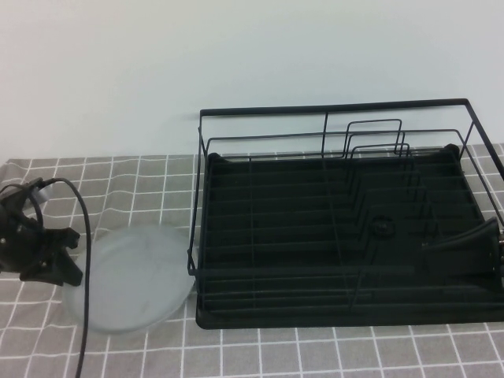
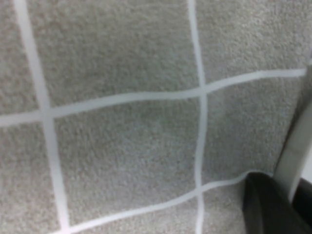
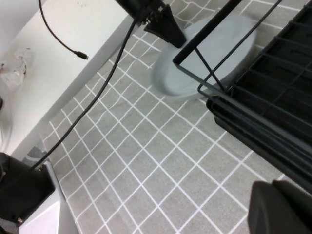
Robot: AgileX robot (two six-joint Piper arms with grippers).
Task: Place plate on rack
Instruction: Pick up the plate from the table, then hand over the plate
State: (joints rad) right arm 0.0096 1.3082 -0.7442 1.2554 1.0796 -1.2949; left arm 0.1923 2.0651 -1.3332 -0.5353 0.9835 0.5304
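The pale grey-blue plate (image 1: 134,276) lies on the checked cloth just left of the black wire rack (image 1: 346,316). My left gripper (image 1: 69,272) is at the plate's left rim. In the left wrist view a dark finger (image 2: 268,207) sits under the pale rim (image 2: 296,144), which fills the gap between the jaws, so the left gripper (image 2: 295,195) looks shut on the plate. My right gripper (image 1: 431,246) hovers over the right part of the rack, shut and empty (image 3: 280,207). The right wrist view also shows the plate (image 3: 214,48), the rack (image 3: 273,112) and the left gripper (image 3: 174,35).
The grey checked cloth (image 1: 315,354) covers the table. The left arm's black cable (image 1: 85,307) hangs across the plate's left side. Upright divider loops (image 1: 376,146) stand at the rack's back. A white wall is behind.
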